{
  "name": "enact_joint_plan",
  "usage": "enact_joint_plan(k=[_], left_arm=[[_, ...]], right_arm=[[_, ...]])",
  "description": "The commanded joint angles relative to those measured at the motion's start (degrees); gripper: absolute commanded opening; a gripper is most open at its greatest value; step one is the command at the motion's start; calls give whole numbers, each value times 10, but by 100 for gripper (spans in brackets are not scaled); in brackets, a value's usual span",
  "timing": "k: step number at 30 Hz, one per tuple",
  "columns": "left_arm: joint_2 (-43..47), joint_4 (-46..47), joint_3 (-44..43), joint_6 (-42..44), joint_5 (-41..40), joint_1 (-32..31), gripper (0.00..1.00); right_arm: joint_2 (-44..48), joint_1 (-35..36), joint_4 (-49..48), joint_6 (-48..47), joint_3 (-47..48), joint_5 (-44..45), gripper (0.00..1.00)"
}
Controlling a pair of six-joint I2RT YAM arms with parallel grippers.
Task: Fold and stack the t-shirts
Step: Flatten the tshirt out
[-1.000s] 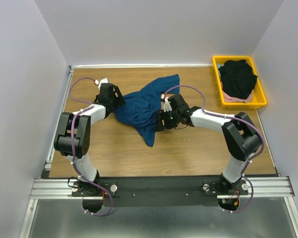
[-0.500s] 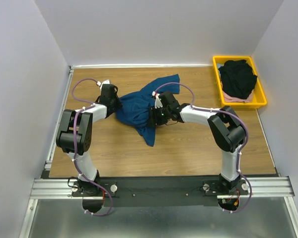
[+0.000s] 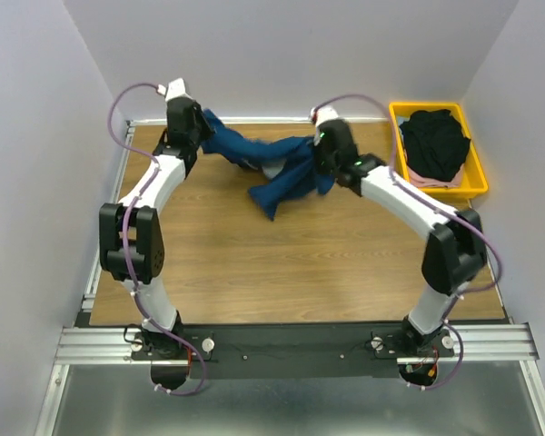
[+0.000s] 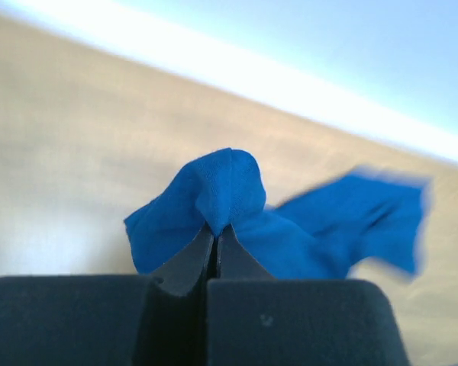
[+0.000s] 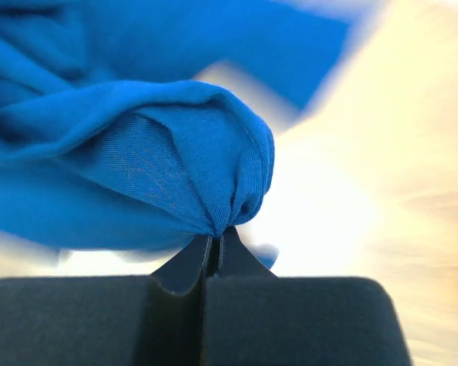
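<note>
The navy t-shirt (image 3: 286, 173) hangs stretched, bunched; black t-shirt (image 3: 434, 143) lies crumpled atop pink t-shirt (image 3: 422, 181).

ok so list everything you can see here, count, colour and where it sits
blue t-shirt: one, dark blue, strung between both grippers over the far part of the table
black t-shirt: one, black, on top in the tray
pink t-shirt: one, pale pink, under the black one
tray: one, yellow, far right corner
table: one, brown wood
left gripper: one, black, shut on the blue t-shirt
right gripper: one, black, shut on the blue t-shirt
left arm: one, white and black
right arm: one, white and black
</note>
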State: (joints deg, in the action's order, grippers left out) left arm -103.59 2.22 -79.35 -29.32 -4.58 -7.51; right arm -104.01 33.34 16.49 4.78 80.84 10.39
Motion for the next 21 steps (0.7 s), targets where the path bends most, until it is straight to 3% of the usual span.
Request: enact_joint_plan(k=[1, 4, 7, 11, 12, 13, 14, 15, 18, 21], left_arm=[[46, 40, -84, 16, 1, 10, 0], [97, 89, -69, 15, 5, 10, 0], [166, 138, -8, 6, 5, 10, 0], [272, 154, 179, -34, -15, 10, 3], [317, 142, 214, -57, -29, 10, 14], [340, 138, 281, -68, -33, 10, 37], [361, 130, 313, -79, -39, 10, 37], [403, 103, 341, -94, -52, 10, 57], [472, 33, 423, -97, -75, 10, 70], [522, -51, 456, -88, -107, 9, 71]], right_arm=[[97, -29, 4, -119, 85, 192, 1], [150, -29, 5, -164, 94, 196, 1], [206, -30, 7, -162, 39, 179, 1], [349, -29, 21, -112, -80, 119, 8], [373, -29, 35, -82, -127, 84, 18], [395, -29, 42, -66, -147, 61, 30], [418, -30, 51, -50, -167, 41, 40], [453, -29, 66, -21, -190, -2, 52], [495, -29, 89, 48, -254, -84, 67], [491, -30, 94, 66, -280, -145, 72]])
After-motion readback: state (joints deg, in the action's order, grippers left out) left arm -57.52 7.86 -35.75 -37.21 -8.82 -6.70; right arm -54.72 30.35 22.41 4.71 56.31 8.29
